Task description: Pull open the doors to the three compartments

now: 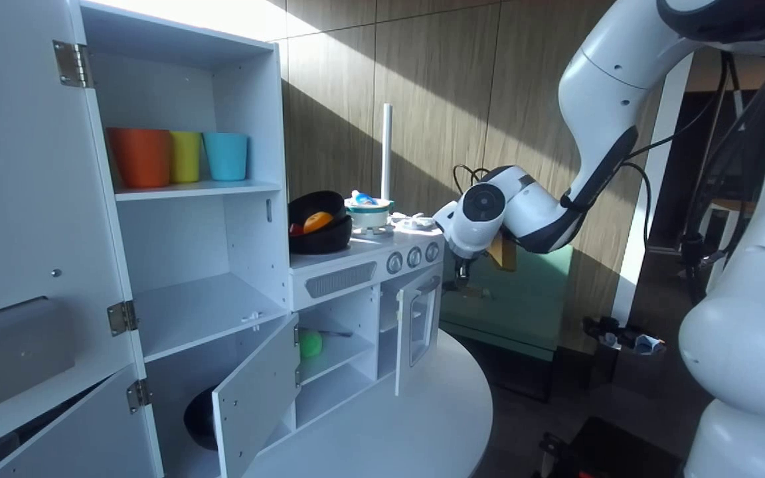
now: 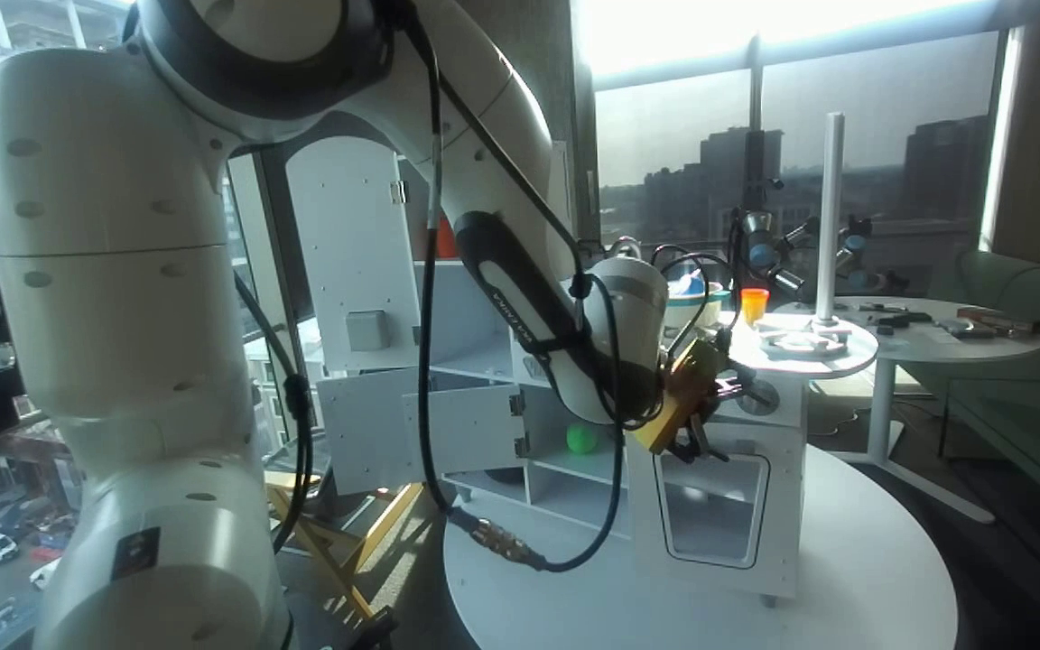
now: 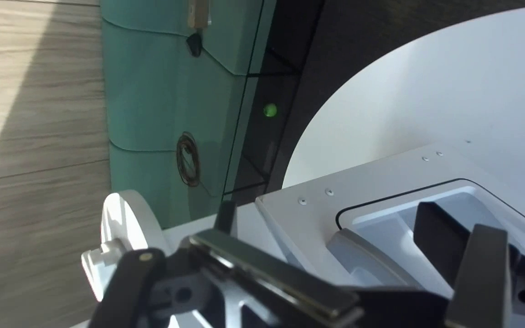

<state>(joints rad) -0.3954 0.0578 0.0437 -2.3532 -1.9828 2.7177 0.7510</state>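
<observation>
In an exterior view, the windowed door (image 1: 403, 345) is standing ajar on the toy kitchen (image 1: 381, 275), two plain doors (image 1: 256, 398) hanging open toward eight o'clock. Toward one, the gripper (image 1: 463, 277) is hovering unclenched, empty; pulling should probably be tracing the door's arc.

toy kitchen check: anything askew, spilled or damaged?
Askew: on the counter, the upper black bowl looks tilted over the lower black bowl instead of nesting level, as stacked bowls usually would. No spill or damage shows in these views.
</observation>
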